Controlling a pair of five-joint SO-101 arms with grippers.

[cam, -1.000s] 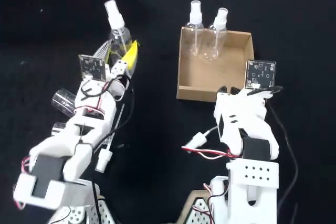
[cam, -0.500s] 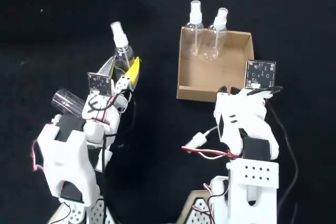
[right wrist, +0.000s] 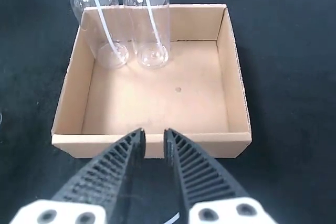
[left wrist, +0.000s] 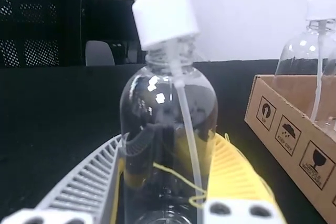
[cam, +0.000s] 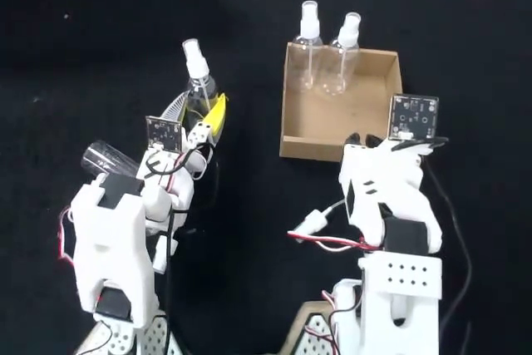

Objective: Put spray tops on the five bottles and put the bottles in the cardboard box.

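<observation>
My left gripper (cam: 202,110) is shut on a clear bottle (cam: 199,89) with a white spray top (cam: 194,53), held upright left of the cardboard box (cam: 366,122). In the left wrist view the bottle (left wrist: 168,129) stands between a grey finger (left wrist: 89,182) and a yellow finger (left wrist: 236,177). Two capped bottles (cam: 310,60) (cam: 341,64) stand upright in the box's far corner, seen in the right wrist view as bottles (right wrist: 105,24) (right wrist: 149,22). My right gripper (right wrist: 153,140) hangs shut and holding nothing just before the box's near wall (right wrist: 152,145).
An uncapped clear bottle (cam: 104,158) lies on its side beside the left arm. A loose spray top (cam: 312,222) lies on the black table near the right arm's base, another (cam: 162,251) partly hidden under the left arm.
The left arm has moved down, carrying the capped bottle lower. The right arm has stayed still.
</observation>
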